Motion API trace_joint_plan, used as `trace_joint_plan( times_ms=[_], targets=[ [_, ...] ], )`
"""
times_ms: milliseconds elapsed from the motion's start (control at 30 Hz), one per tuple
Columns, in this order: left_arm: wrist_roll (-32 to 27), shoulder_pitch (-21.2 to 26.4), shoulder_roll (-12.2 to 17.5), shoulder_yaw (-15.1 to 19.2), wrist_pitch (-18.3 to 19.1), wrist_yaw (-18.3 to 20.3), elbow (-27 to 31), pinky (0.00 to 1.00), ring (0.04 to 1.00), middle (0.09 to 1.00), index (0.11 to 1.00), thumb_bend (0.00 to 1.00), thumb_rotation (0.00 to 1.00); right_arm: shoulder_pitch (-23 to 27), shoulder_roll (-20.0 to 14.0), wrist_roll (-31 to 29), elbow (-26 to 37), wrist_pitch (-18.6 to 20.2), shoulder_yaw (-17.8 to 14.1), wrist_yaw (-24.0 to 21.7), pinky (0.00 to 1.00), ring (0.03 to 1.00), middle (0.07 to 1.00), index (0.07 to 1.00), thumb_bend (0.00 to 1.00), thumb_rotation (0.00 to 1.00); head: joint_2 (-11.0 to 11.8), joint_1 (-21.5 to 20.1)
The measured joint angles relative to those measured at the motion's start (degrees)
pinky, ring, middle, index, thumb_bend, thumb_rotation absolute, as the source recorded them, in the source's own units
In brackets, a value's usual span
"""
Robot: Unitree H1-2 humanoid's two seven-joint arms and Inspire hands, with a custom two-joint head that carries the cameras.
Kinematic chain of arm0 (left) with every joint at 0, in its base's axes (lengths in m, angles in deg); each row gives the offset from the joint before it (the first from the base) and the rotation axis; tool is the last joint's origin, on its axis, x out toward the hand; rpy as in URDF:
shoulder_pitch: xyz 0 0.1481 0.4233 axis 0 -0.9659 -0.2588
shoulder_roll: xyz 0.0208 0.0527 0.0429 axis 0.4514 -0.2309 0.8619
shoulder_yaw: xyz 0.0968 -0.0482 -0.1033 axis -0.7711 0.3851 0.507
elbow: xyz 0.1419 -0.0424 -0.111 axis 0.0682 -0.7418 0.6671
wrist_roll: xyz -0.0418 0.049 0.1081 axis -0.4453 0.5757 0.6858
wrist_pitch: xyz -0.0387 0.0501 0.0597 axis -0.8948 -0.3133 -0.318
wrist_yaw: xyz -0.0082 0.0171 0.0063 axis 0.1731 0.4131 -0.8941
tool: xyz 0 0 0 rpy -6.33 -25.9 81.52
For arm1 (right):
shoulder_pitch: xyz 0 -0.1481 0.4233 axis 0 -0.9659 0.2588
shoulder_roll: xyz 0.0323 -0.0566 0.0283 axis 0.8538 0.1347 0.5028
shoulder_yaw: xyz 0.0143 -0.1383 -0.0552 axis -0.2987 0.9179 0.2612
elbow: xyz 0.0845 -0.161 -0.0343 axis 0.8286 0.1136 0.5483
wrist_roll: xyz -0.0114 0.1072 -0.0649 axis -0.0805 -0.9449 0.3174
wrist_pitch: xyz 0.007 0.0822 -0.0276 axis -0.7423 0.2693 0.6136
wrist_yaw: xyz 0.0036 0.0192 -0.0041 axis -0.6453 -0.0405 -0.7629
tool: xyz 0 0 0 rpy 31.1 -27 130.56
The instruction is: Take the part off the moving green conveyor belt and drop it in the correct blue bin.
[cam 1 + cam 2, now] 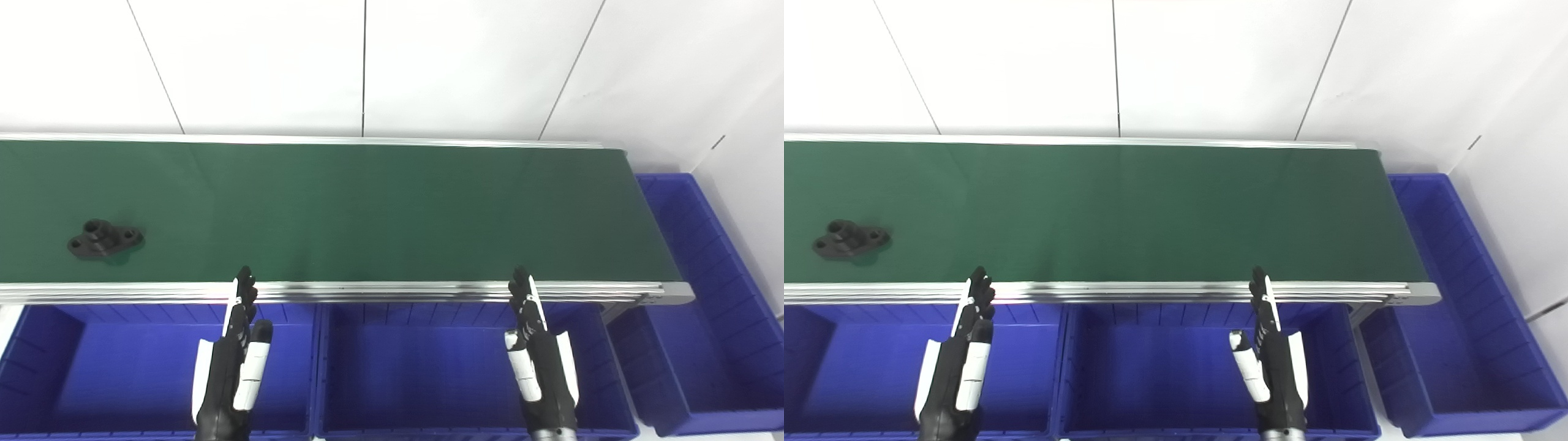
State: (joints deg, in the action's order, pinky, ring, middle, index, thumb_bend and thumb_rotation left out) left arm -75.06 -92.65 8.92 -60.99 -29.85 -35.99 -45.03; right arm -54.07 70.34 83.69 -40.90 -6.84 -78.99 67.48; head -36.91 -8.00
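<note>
The part (104,237), black with round holes, lies on the belt (367,208) near its left end, close to the front rail; the left hand (236,358) hovers over the left bin (122,367), fingers straight and released, holding nothing, tips at the rail; the right hand (539,358) hangs likewise over the middle bin (398,367), fingers extended, empty; a third bin (692,294) sits past the belt's right end.

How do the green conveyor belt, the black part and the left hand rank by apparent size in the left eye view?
1. Green conveyor belt, by far the largest.
2. Left hand, though it lies nearer the camera.
3. Black part, the smallest.
</note>
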Motion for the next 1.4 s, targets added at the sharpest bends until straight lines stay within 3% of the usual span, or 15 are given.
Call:
trace_joint_plan(
  times_ms=[433, 1000, 1267, 1400],
  targets=[
    [0.0, -0.2, 0.0, -0.3, 0.3, 0.1, 0.0, 1.0, 0.999, 1.0, 1.0, 0.69, 1.0, -0.5, 0.9, 1.5, 0.0, 0.0, -0.2, 0.3, 0.94, 0.959, 0.981, 0.97, 0.76, 0.92, 0.2, 0.4],
    [-1.2, -0.3, 0.0, -0.7, 0.4, 0.2, 0.0, 1.0, 1.0, 1.0, 1.0, 0.7, 1.0, -0.9, 1.1, 2.0, -1.0, 0.0, -0.5, 0.6, 0.93, 0.957, 0.979, 0.966, 0.76, 0.9, 0.4, 0.6],
    [-1.2, -0.3, -0.2, -0.6, 0.4, 0.2, 0.0, 1.0, 0.999, 1.0, 1.0, 0.72, 1.0, -0.8, 0.9, 1.5, -2.1, -0.3, -0.7, 0.6, 0.93, 0.957, 0.98, 0.962, 0.77, 0.89, 1.0, 1.2],
    [-1.2, -0.3, -0.5, -0.7, 0.3, 0.1, -0.7, 1.0, 1.0, 1.0, 1.0, 0.71, 1.0, -0.8, 0.5, 1.3, -2.9, -0.7, -0.8, 0.5, 0.94, 0.96, 0.986, 0.967, 0.77, 0.9, 2.6, 3.1]
  ],
)
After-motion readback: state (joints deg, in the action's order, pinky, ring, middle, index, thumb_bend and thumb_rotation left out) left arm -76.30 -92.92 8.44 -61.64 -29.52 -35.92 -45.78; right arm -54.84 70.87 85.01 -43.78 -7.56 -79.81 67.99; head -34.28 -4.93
